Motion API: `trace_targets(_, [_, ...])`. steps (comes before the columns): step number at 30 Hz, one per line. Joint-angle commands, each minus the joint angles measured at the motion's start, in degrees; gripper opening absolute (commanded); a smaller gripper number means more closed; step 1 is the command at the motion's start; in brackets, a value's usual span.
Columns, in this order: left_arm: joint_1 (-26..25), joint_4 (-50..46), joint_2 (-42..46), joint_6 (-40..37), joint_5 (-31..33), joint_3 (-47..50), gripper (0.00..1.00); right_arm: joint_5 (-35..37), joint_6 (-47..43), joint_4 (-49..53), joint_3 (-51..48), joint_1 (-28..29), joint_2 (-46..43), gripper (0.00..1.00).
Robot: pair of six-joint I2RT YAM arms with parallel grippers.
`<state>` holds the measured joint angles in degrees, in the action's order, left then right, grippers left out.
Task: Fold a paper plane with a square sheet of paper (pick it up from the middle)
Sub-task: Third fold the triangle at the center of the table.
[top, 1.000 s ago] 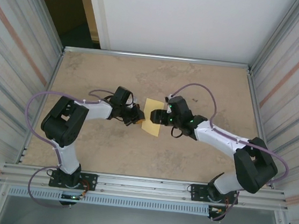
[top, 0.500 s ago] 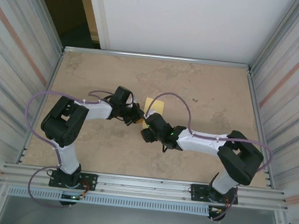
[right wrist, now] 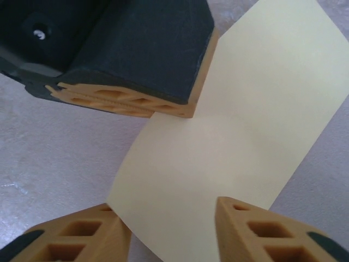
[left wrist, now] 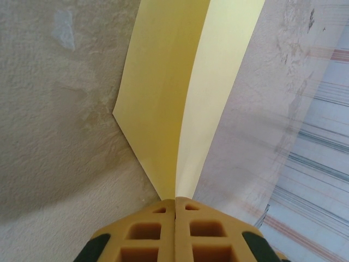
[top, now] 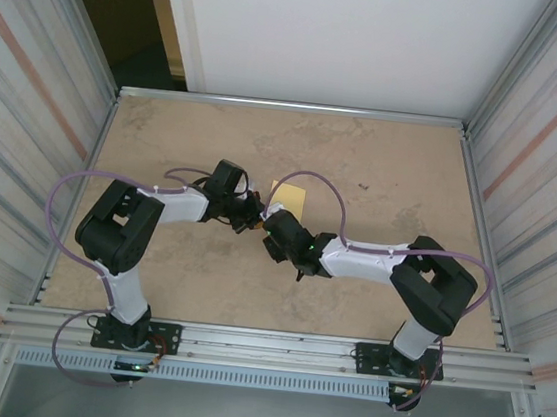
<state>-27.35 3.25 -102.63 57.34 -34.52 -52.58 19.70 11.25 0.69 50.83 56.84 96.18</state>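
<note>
Left gripper [left wrist: 175,203]: clenched on the sheet [left wrist: 163,98], at one end.
Right gripper [right wrist: 169,210]: released, jaws apart astride the sheet's other edge.
Sheet: pale yellow, creased lengthwise, mid-table [top: 385,160], between both grippers.

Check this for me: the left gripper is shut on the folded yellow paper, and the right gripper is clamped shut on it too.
The left gripper is indeed shut on the folded yellow paper. But the right gripper is not clamped: the right wrist view shows its fingers apart, with the paper's edge lying between them.
</note>
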Motion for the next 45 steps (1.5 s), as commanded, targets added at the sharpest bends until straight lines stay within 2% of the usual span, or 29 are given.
trace_targets(1, [0.29,-0.52,2.09,0.70,-0.48,0.66,0.03,0.41,-0.36,0.21,0.85,-0.85,-1.37,0.39])
trace_targets(5, [0.31,-0.19,2.17,0.91,-0.81,0.81,0.03,-0.06,-0.27,0.23,1.04,-1.24,-0.85,0.33])
trace_targets(14, [0.32,0.36,2.25,1.25,-1.25,1.20,0.04,-2.19,-0.08,-0.47,1.73,-2.34,-0.08,0.27])
trace_targets(20, [0.49,0.28,2.72,1.30,-1.33,1.17,0.11,-5.23,-0.91,-0.08,1.47,-3.11,-0.32,0.15])
trace_targets(25, [3.37,-1.27,4.45,-0.30,-0.85,2.25,0.22,-13.27,-1.96,1.32,0.60,-5.08,-1.97,0.06])
trace_targets(29, [6.97,-2.55,6.17,-2.31,-1.20,3.17,0.27,-20.31,-1.86,1.56,-0.37,-6.88,-3.60,0.05])
trace_targets(36, [7.89,-4.05,7.65,-7.12,-2.42,-0.16,0.27,-32.08,-1.14,1.29,-1.62,-9.55,-4.53,0.03])
trace_targets(45, [4.25,-6.78,0.44,-10.98,-1.91,-8.61,0.22,-37.77,-0.18,0.72,-2.48,-9.91,-2.64,0.01])
